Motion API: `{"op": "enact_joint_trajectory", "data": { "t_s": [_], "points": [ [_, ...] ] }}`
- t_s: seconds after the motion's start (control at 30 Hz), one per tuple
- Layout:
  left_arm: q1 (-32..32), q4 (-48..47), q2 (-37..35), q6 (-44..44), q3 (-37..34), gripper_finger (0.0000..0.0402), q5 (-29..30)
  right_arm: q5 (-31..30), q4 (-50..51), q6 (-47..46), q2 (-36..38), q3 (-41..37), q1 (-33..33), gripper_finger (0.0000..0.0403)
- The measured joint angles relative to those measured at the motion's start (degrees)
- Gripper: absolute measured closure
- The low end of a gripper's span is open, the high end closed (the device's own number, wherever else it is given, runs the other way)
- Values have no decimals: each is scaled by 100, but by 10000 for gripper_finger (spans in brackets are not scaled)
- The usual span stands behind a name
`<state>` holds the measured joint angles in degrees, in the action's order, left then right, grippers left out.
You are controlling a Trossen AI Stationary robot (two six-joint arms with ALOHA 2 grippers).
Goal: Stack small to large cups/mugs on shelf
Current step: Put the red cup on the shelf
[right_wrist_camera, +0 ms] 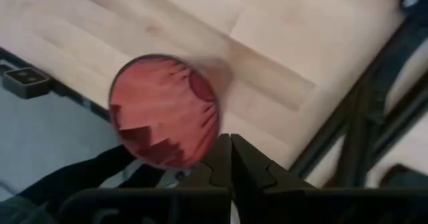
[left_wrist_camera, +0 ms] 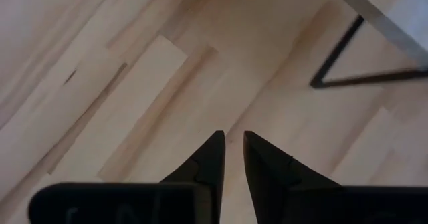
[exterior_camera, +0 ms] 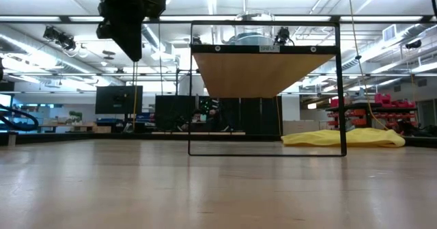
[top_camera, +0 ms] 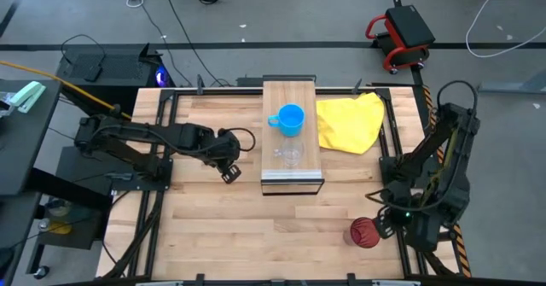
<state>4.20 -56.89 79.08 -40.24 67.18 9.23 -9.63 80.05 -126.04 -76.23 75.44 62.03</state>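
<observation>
From above, I see the blue mug [top_camera: 291,119] and glass cup [top_camera: 292,154] on the shelf [top_camera: 292,180]; the red tumbler [top_camera: 364,232] stands on the table by my right gripper [top_camera: 381,220].

Left wrist: left gripper [left_wrist_camera: 234,150] empty, fingers nearly closed.

Right wrist: fingers together beside the tumbler [right_wrist_camera: 164,111], not holding it. I judge grasping it comes next.

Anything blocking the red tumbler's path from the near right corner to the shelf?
Nothing visible does. The red tumbler stands on bare table beside the right gripper, and the tabletop between it and the shelf is open. On the shelf, the blue mug and glass cup take the middle; the yellow cloth lies off to the side.
</observation>
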Motion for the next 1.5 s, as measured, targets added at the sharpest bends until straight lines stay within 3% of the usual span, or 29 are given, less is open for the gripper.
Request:
{"op": "enact_joint_trajectory", "data": {
  "t_s": [0.2, 0.47, 0.77, 1.5],
  "points": [
    [267, -28, -1, -116, -22, 329, -45, -2, -85, 9, -103, 0, -56, 392],
    [601, -19, 1, -843, -22, 329, 101, -392, -46, 650, -282, 0, -37, 357],
    [831, -18, 1, -1441, -22, 323, 125, -222, 29, 1076, -600, 0, -34, 348],
    [897, -17, 3, -1565, -22, 322, 167, -190, -347, 1224, -774, -167, -47, 327]
  ]
}}
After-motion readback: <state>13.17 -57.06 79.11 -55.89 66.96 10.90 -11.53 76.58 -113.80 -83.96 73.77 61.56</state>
